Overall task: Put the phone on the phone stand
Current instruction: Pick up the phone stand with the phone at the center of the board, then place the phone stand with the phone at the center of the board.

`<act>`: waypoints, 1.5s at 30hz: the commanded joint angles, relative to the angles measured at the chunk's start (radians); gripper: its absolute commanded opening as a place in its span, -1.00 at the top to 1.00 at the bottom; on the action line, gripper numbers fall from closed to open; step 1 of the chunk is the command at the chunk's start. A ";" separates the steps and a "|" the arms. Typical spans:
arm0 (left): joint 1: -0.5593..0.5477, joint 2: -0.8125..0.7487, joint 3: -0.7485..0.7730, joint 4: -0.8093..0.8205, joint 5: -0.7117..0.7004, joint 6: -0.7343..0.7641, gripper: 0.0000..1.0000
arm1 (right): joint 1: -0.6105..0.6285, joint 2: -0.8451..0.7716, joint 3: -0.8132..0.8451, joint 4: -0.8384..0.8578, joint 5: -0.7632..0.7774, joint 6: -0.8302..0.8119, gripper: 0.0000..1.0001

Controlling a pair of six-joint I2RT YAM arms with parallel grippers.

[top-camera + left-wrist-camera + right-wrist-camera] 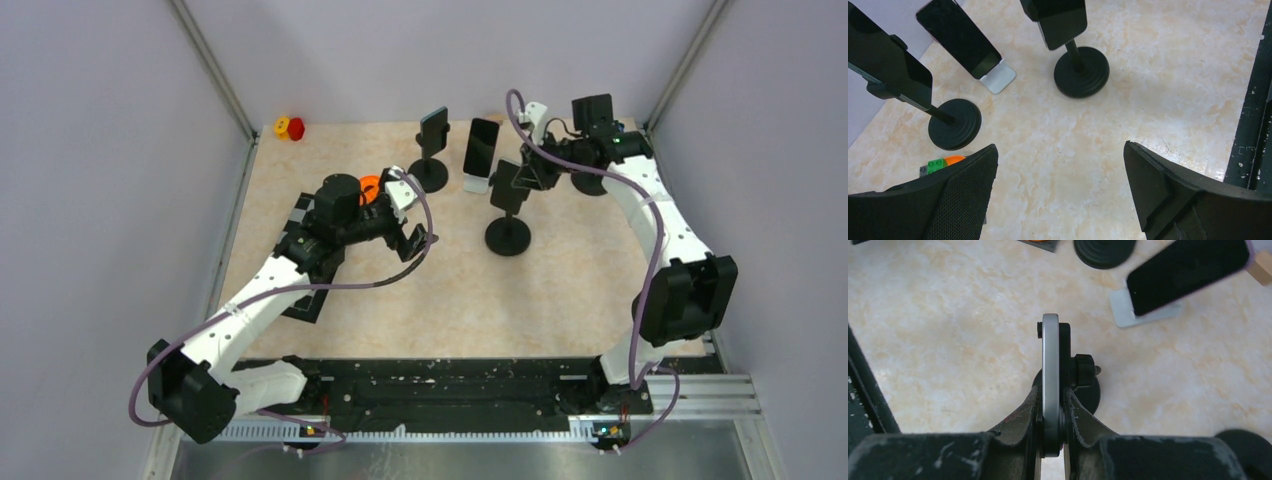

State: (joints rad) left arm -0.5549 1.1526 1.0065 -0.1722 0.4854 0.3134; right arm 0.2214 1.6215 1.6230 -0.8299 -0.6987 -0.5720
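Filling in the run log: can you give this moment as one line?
right gripper: fingers shut on phone | phone at stand clamp | left gripper: open, empty, hovering | placement: not released

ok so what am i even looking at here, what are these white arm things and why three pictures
These are two robot arms bolted to the near edge of a table. One picture looks down from above; the other two come from a small camera on each wrist.

On the table are several black phone stands with round bases, and a phone leaning on a small white stand. A few small coloured toys lie nearby.

The right hand is shut on a phone, seen edge-on, held at a black stand. The left hand is open and holds nothing.
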 commanded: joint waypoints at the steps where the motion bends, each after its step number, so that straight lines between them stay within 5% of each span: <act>1: 0.006 -0.014 0.014 0.057 0.023 -0.009 -0.97 | -0.072 -0.055 0.099 0.119 0.028 0.042 1.00; 22: 0.005 0.034 0.029 0.074 0.045 -0.017 -0.97 | -0.184 0.362 0.590 0.163 0.069 0.106 1.00; 45: 0.006 0.041 0.028 0.075 0.071 -0.024 -0.97 | -0.260 0.412 0.535 0.111 -0.033 0.001 1.00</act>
State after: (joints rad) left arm -0.5522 1.1896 1.0080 -0.1387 0.5354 0.3035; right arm -0.0265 2.0567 2.1349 -0.7788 -0.6617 -0.5274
